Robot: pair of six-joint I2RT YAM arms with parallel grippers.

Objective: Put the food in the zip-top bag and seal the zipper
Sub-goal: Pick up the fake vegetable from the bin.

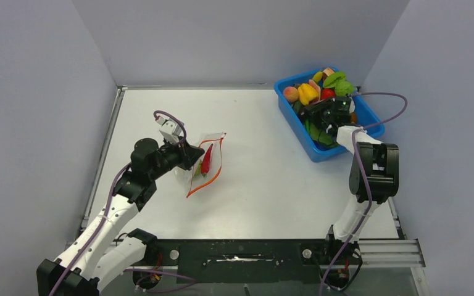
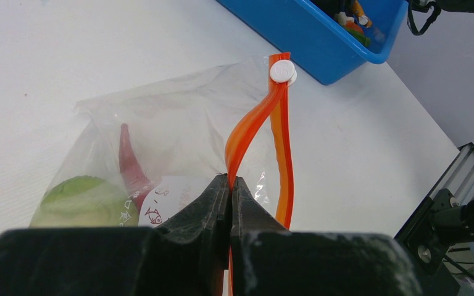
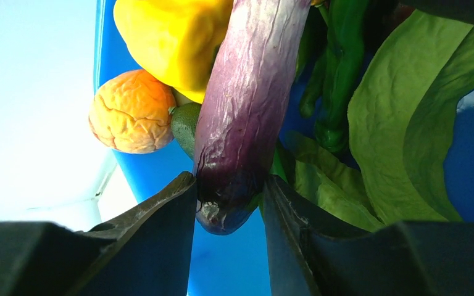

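Left side first: your left gripper [image 2: 230,180] is pinched tight on the zipper [image 2: 247,126], with no gap between the fingers. It's only got one lip of that orange-red strip. The other lip runs apart from it, just over at 3 o'clock, and the two only meet at the white slider [image 2: 282,70] up at the 12 o'clock end, so the mouth is standing open there. The zip-top bag [image 2: 179,117] sits on the table [image 1: 265,185] at roughly 9 o'clock from the table's middle. Through the plastic you can see a red chili [image 2: 128,161] and, at about 7 o'clock from it, a green round one [image 2: 80,200]. Over on the right, the blue tub [image 1: 318,156] is in the table's 2 o'clock corner, and your right gripper [image 3: 229,185] is down inside it. It's holding the purple eggplant [image 3: 247,105] by its tip at a narrowish width, and both fingers look to be touching the skin. In the wrist view an orange peach [image 3: 133,111] is at 9 o'clock from the eggplant, a yellow pepper [image 3: 166,37] at 11 o'clock, and a big green leaf [image 3: 401,123] at 3 o'clock, all still in the tub.
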